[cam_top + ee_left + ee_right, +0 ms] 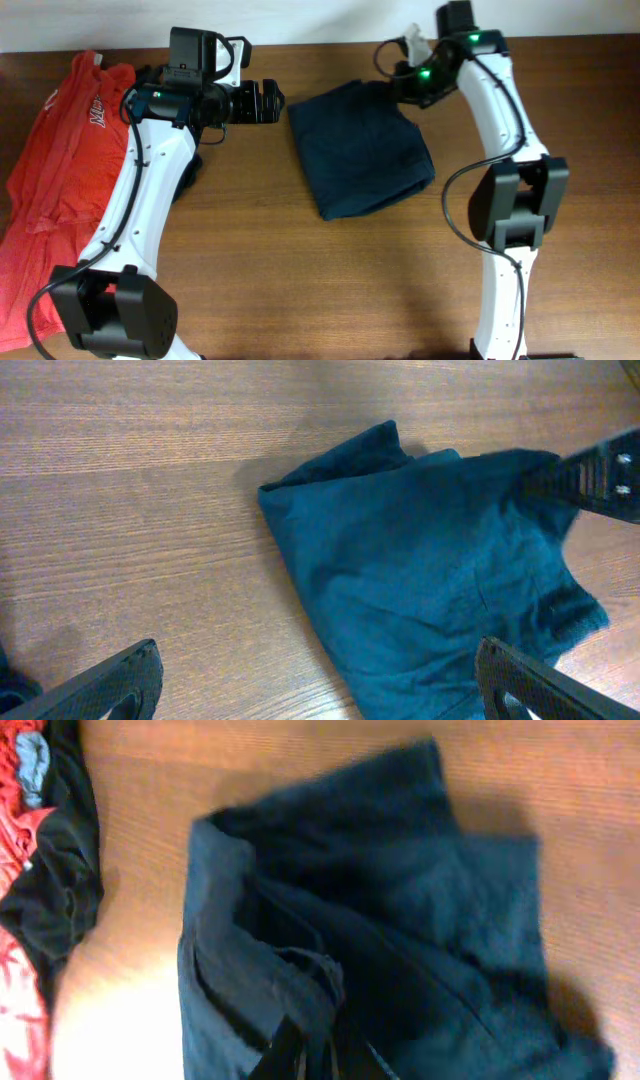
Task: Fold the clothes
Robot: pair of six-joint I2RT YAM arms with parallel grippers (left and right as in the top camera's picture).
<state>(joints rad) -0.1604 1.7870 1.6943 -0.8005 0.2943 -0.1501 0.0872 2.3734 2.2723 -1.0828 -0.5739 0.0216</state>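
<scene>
Navy shorts [362,148] lie folded into a compact block at the centre of the wooden table [300,290], nearer the far edge. Judged step: a fold is in hand. The right gripper [303,1058] is clamped on a raised fold of the shorts at their far right corner. The left gripper [268,103], jaws fully spread, holds nothing just beside the left edge. Next move calls for laying the pinched layer down and letting go without dragging the stack. Far left lies a red-orange T-shirt [55,170].
</scene>
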